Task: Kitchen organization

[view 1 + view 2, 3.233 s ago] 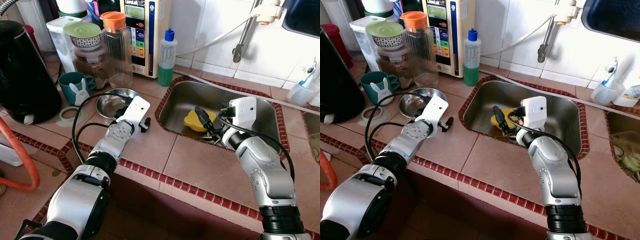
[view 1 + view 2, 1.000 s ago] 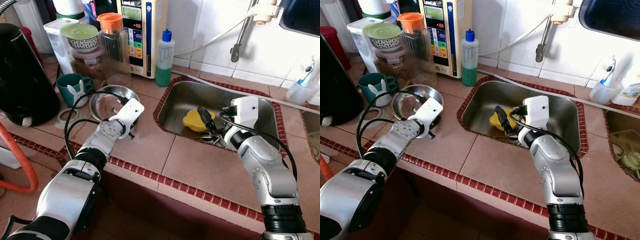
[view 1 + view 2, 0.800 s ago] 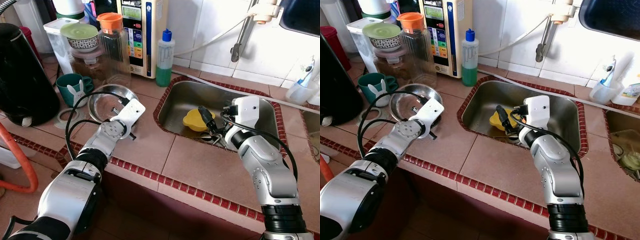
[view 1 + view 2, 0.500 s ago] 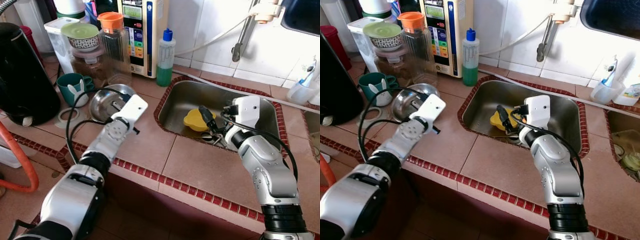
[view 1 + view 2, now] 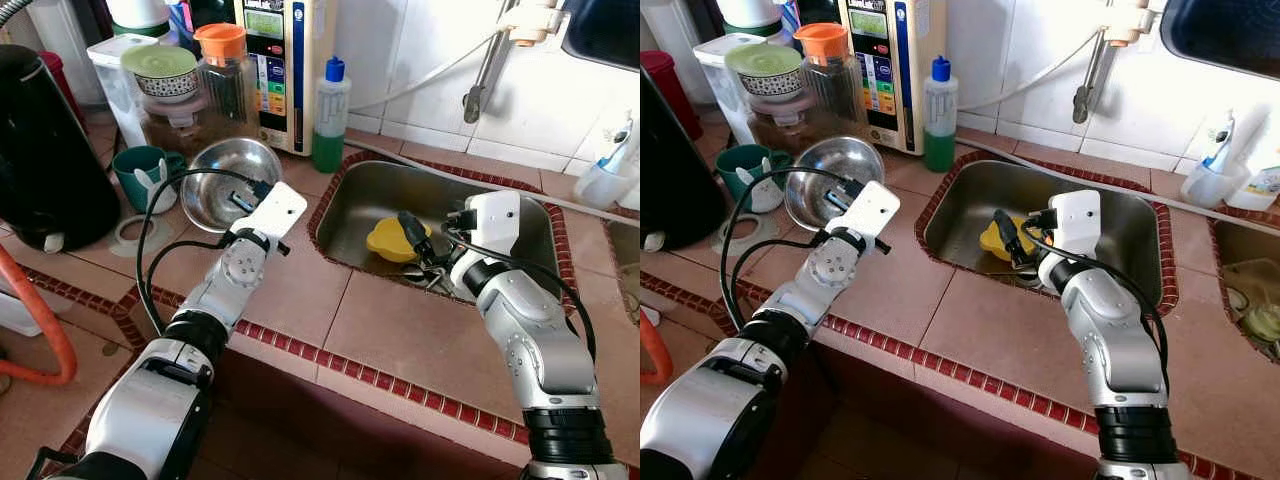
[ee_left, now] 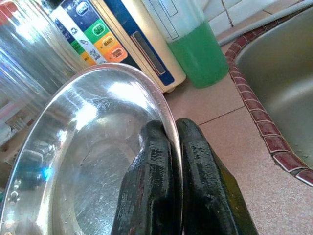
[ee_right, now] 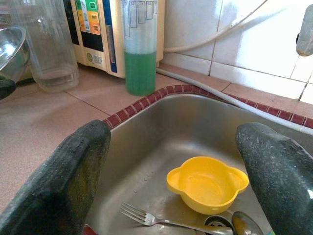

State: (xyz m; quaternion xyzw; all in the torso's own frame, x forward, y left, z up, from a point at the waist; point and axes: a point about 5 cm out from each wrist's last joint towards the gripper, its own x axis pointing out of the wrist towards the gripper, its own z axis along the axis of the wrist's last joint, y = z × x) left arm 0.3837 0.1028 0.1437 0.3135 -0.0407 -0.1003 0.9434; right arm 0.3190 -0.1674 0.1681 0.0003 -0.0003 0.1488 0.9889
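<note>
Tiled kitchen counter (image 5: 300, 290) with an inset steel sink (image 5: 520, 235), seen from the robot's head. The left gripper (image 6: 168, 142) has its two black fingers pressed together on the rim of a steel bowl (image 5: 222, 180), one finger inside the rim and one outside; the bowl is held tilted on edge, clear of the counter, its hollow facing the camera, just right of a teal mug (image 5: 140, 172) and in front of a clear jar with an orange lid (image 5: 228, 85). Behind these stand a panelled water appliance (image 5: 285, 60) and a bottle of green liquid with a blue cap (image 5: 328, 118), the latter near the sink's back left corner. A large black kettle (image 5: 45, 150) stands at the far left of the counter. The right gripper (image 7: 173, 171) hangs over the sink with its fingers spread wide apart, holding nothing. Below it, on the sink floor, lie a yellow lobed dish (image 7: 208, 183), a fork (image 7: 156, 218) beside it and the bowl of a spoon (image 7: 242, 225) next to the fork's handle. A pale hose (image 5: 440, 165) runs along the counter behind the sink.
</note>
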